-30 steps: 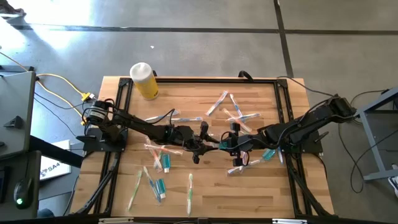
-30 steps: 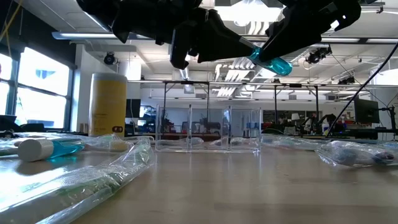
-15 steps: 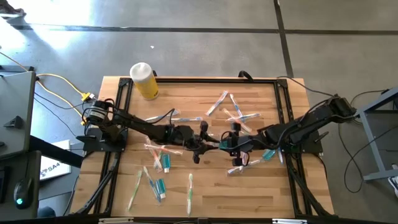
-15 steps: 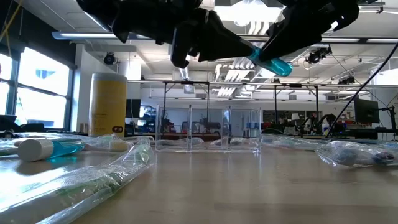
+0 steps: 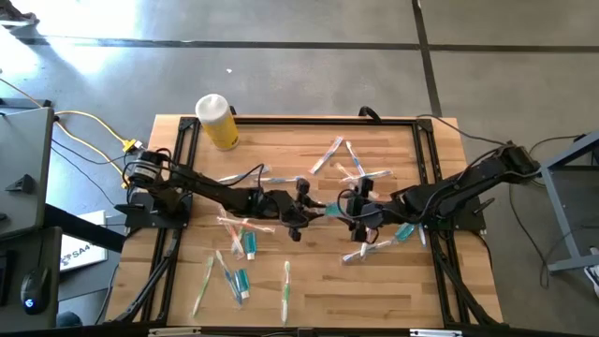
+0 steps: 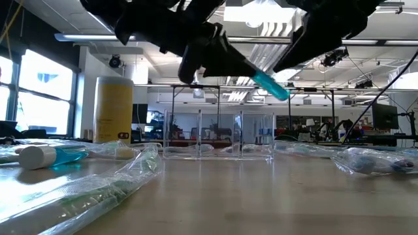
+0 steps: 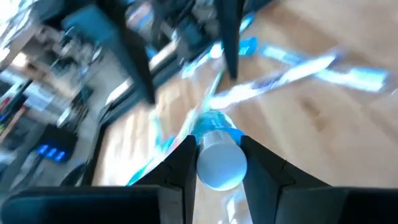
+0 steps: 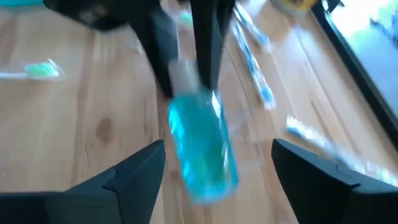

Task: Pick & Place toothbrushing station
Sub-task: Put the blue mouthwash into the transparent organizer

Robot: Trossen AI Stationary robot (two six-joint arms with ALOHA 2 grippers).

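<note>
Left gripper (image 5: 301,206): over mid-table, raised, clenched on the white end of a tube (image 6: 269,85) with a teal body.
Tube: held aloft above the clear container (image 6: 219,134), teal end tilted downward toward the right arm.
Right gripper (image 5: 359,210): just beside the tube's teal end, fingers spread wide, released, grasping nothing.
Toothbrushes (image 5: 285,288): scattered across the wooden table (image 5: 309,271), several in wrappers.
Yellow bottle (image 5: 217,122): upright at the far left corner.
</note>
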